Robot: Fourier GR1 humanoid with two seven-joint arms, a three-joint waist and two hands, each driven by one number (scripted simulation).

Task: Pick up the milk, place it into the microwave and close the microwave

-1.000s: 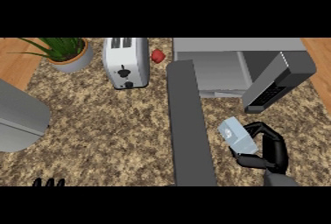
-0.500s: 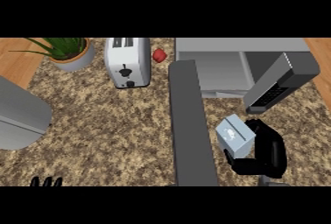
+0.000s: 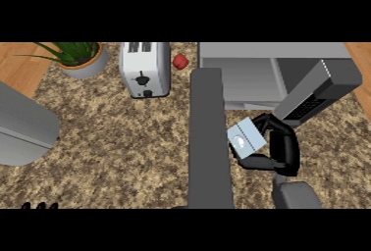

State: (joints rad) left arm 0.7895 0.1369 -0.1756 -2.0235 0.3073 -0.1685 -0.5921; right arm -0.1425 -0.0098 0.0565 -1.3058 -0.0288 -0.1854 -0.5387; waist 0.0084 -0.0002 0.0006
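The milk [image 3: 246,138], a pale blue carton with a white mark on its face, is held above the counter just right of the middle. My right hand [image 3: 282,149] is shut on it, fingers over its top and thumb under its lower edge. Behind it stands the grey microwave [image 3: 250,76] with its cavity showing and its door [image 3: 319,90] swung open on the left, close to the carton's left side. Only the fingertips of my left hand [image 3: 38,206] show at the lower left edge.
The microwave's open door, a long dark grey bar [image 3: 208,142], runs down the counter just left of the milk. A silver toaster [image 3: 145,68], a red fruit [image 3: 180,61] and a potted plant [image 3: 76,56] stand at the back left. A grey rounded object [image 3: 22,127] sits at the left edge.
My right hand has carried the milk up and back toward the open microwave. The left hand has stayed at the lower left edge.
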